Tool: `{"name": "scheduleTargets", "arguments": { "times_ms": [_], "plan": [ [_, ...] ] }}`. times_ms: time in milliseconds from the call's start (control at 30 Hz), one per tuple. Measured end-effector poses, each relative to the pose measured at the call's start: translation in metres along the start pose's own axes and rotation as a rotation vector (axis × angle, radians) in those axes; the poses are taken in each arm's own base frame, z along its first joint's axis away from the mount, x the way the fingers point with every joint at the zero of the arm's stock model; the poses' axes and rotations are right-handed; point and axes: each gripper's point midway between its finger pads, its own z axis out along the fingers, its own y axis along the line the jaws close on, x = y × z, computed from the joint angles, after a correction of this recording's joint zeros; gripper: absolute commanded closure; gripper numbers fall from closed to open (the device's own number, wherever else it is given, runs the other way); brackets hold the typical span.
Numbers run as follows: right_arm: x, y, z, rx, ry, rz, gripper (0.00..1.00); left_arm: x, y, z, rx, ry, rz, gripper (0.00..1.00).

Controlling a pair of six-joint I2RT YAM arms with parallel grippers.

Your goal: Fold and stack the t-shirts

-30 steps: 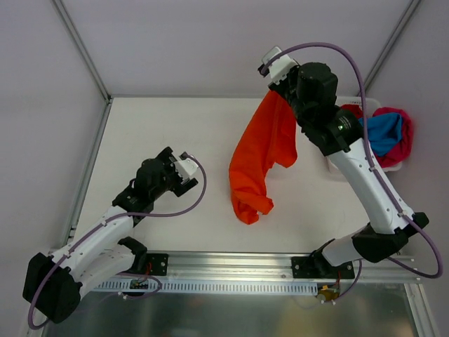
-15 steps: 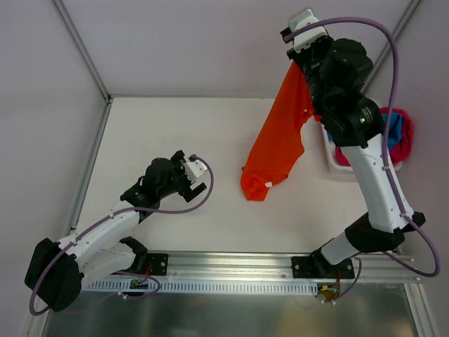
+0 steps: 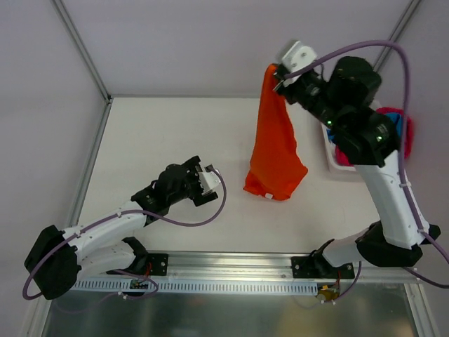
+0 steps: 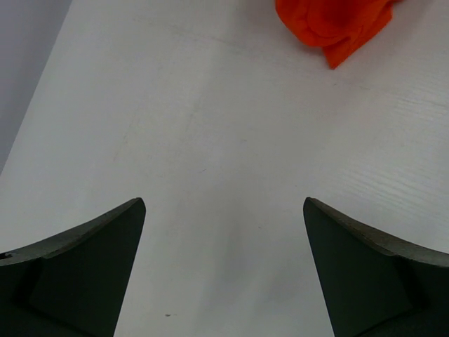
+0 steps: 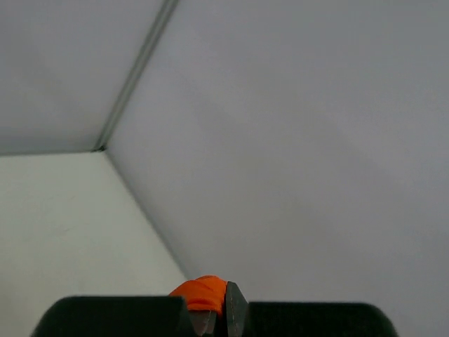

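An orange t-shirt point(image 3: 272, 144) hangs from my right gripper point(image 3: 275, 77), which is raised high over the back of the table and shut on the shirt's top edge. In the right wrist view a bunch of orange t-shirt point(image 5: 202, 293) is pinched between the shut fingers. The shirt's lower end rests bunched on the table point(image 3: 154, 140), and it shows as an orange t-shirt point(image 4: 335, 22) at the top of the left wrist view. My left gripper point(image 3: 209, 184) is low over the table, left of the shirt, open and holding nothing. Blue and pink t-shirts point(image 3: 402, 128) lie in the basket.
A white plastic basket point(image 3: 337, 166) stands at the table's right edge, mostly hidden behind my right arm. Grey walls with metal posts close the back and sides. A metal rail runs along the near edge.
My right gripper has swung left and lifted the orange shirt, which now hangs straighter with only its lower end on the table. My left gripper has moved right toward it.
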Motion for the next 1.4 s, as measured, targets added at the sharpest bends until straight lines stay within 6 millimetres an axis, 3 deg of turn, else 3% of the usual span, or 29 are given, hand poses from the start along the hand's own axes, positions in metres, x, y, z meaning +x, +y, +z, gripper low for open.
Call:
{"name": "scheduleTargets", "arguments": {
  "times_ms": [167,233,333,400,467,633,733,800,900,1033,1167,1400],
  "plan": [
    [0.044,0.128,0.03,-0.38,0.116,-0.046,1.0,0.002,0.013,0.001,-0.063,0.017,0.021,0.01],
    [0.059,0.155,0.036,-0.452,0.164,-0.063,1.0,0.002,0.016,0.001,-0.08,0.016,0.024,0.01],
    [0.07,0.161,0.046,-0.445,0.209,-0.084,1.0,0.003,0.021,0.0,-0.104,0.022,0.028,0.01],
    [0.066,0.148,0.054,-0.388,0.218,-0.105,1.0,0.004,0.023,-0.001,-0.12,0.03,0.032,0.01],
    [0.051,0.122,0.064,-0.279,0.195,-0.126,1.0,0.004,0.025,-0.002,-0.13,0.034,0.038,0.01],
    [-0.001,0.033,0.067,0.085,0.085,-0.148,1.0,0.007,0.031,-0.003,-0.164,0.045,0.047,0.01],
    [-0.022,-0.025,0.052,0.277,0.035,-0.113,1.0,0.014,0.035,-0.002,-0.199,0.059,0.051,0.02],
    [-0.037,-0.068,0.033,0.415,-0.003,-0.081,1.0,0.022,0.043,-0.001,-0.238,0.086,0.057,0.02],
    [-0.054,-0.114,0.001,0.565,-0.062,-0.034,1.0,0.038,0.062,-0.001,-0.312,0.138,0.044,0.02],
    [-0.073,-0.139,-0.031,0.648,-0.135,0.008,0.99,0.055,0.087,-0.009,-0.399,0.189,0.009,0.02],
    [-0.087,-0.15,-0.051,0.686,-0.188,0.026,1.0,0.062,0.104,-0.015,-0.454,0.215,-0.011,0.02],
    [-0.085,-0.151,-0.053,0.697,-0.178,-0.017,1.0,0.074,0.125,-0.025,-0.528,0.252,-0.038,0.01]
  ]
}}
